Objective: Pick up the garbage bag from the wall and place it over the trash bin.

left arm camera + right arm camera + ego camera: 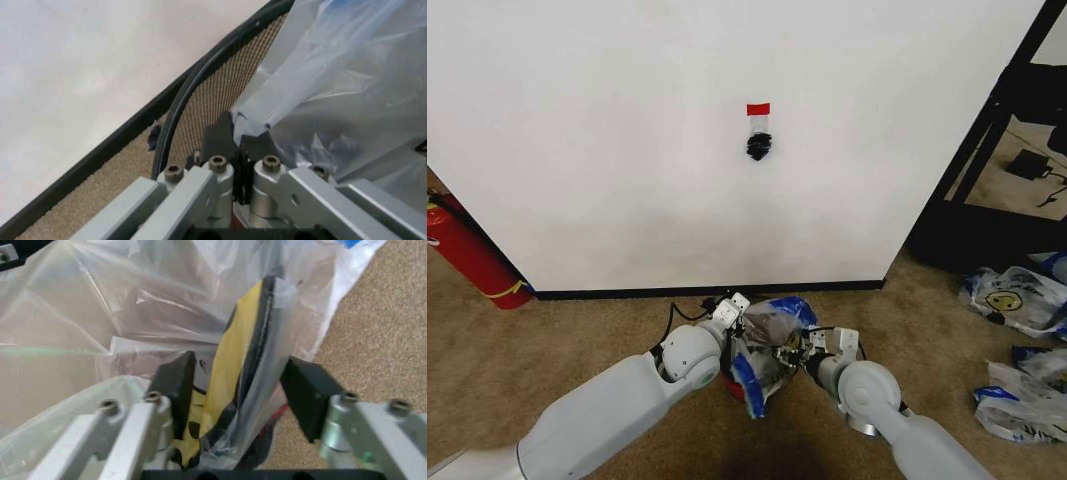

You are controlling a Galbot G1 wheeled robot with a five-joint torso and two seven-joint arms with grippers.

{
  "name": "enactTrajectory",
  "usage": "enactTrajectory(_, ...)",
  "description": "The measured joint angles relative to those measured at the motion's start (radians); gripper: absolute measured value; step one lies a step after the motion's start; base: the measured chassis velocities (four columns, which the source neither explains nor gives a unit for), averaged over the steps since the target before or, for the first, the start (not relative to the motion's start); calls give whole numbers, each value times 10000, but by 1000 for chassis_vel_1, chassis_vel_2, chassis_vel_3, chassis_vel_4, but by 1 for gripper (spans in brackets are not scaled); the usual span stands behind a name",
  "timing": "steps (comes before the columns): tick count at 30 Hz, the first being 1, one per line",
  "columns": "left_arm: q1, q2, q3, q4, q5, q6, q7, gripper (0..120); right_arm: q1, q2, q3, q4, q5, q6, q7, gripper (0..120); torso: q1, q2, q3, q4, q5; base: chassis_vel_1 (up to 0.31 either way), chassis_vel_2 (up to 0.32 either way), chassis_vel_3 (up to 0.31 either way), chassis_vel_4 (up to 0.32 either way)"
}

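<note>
Below the black hook [759,146] and red tape strip [758,108] on the wall [627,150], on carpet just out from the baseboard: trash bin [739,388], mostly hidden under the garbage bag [767,345].

Left gripper [243,150] on the bin's left side; fingers pressed together, pinching a fold of bag film right at the black mesh rim [200,95].

Right gripper [243,390] on the bin's right side; fingers partly open and closing, straddling a vertical pleat of film with the yellow print [230,370]. Whether either pad touches the pleat: cannot tell. Not clamped.

Key relation: bag mouth held between the two grippers, directly above the bin; bin rim just beyond the left fingertips, film bunched on the bin's inner side. Bag hangs roughly vertical, long axis down into the bin. Left arm judged nearer the rim edge; seating likely turns on drawing film outward over that rim.

Around the bin: fire extinguisher [472,255] well to its left by the wall; spare smiley bags [1017,300] well to its right on the carpet; black shelf frame [987,140] beyond those. Nothing between grippers and bin except bunched film itself.
</note>
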Motion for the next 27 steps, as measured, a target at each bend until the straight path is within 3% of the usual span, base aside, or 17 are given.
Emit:
enactTrajectory(4, 94, 6, -49, -145, 2, 0, -54, 0, -174, -79, 77, 118, -249, -6, -93, 25, 0, 0, 0, -1, -1, 0, 0, 0, 0)
enactTrajectory(8, 205, 9, -113, -332, -15, 0, -133, 0, -299, -127, 129, 203, -362, 73, -132, 16, 0, 0, 0, 0, 0, 0, 0, 0, 0)
enactTrajectory(11, 516, 64, -307, -971, -62, 1, -289, 0, -561, -171, 193, 487, -746, 543, -88, 1, 0, 0, -1, -1, -1, 0, 0, 0, 0)
enactTrajectory(16, 1005, 234, -733, -1942, -38, 0, -434, 0, -751, -134, 228, 809, -1043, 1045, 390, 1, 0, 0, -2, -2, -1, 0, 0, 0, 0)
enactTrajectory(21, 1926, 694, -1928, -3663, 165, 0, -387, 0, -1077, -29, 508, 1380, -1269, 1496, 1328, 1, -1, 0, -2, 1, -4, 0, 0, 0, 0)
enactTrajectory(27, 2484, 1327, -3156, -4593, 468, 0, 59, 0, -1494, -135, 914, 1841, -1309, 1498, 1456, 1, -1, 0, -3, 0, 0, 0, 0, 0, 0)
